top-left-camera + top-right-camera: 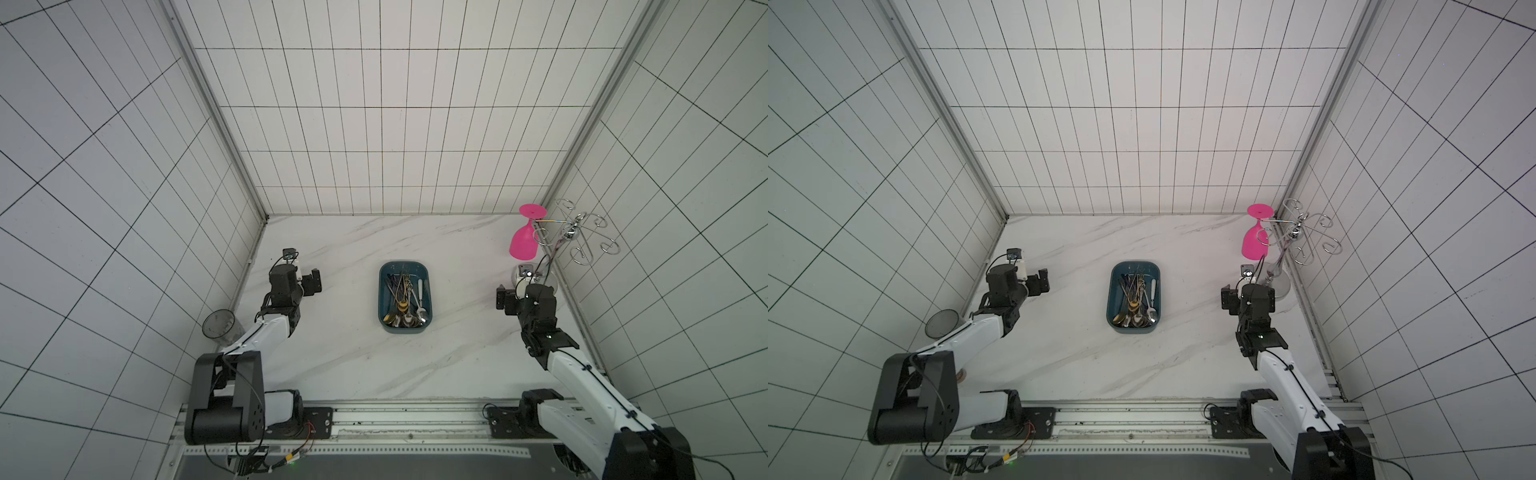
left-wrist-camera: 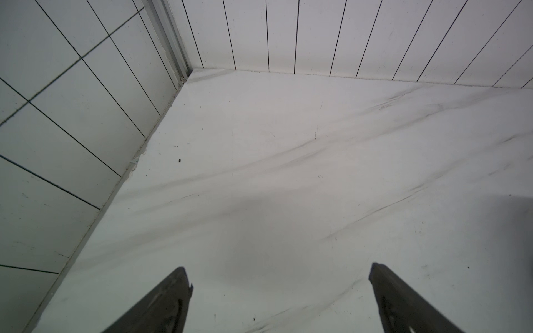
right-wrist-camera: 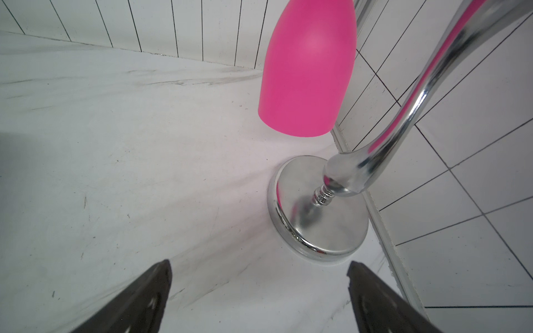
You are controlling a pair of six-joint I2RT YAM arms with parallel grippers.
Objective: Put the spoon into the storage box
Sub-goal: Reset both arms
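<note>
Spoons (image 1: pixel 405 309) lie tangled in the storage box (image 1: pixel 382 295). They are so small and so crossed over one another in both top views that I cannot count them or trace any single one. Only a white-handled spoon (image 1: pixel 420 291) along the box's 3 o'clock wall reads clearly, its bowl toward 6 o'clock. Gold, silver and dark handles overlap, and the bowls are heaped at the 6 o'clock end. The box sits flat at the middle of the marble worktop (image 1: pixel 353 365).

Out toward 9 o'clock, a dark translucent cup (image 1: pixel 218 326) is partly hidden behind the left arm, its inside too dim to read. At 2 o'clock a pink glass (image 1: pixel 524 243) hangs upside down on a chrome rack (image 1: pixel 575 235). The right wrist view cuts off its stem.

Left claw (image 1: pixel 311 282) hovers at the box's 9 o'clock, well apart from it. Its fingers (image 2: pixel 161 305) are spread wide over bare worktop with nothing between them. Right claw (image 1: pixel 501 297), at 3 o'clock, likewise gapes empty near the rack's round base (image 3: pixel 317 225).
</note>
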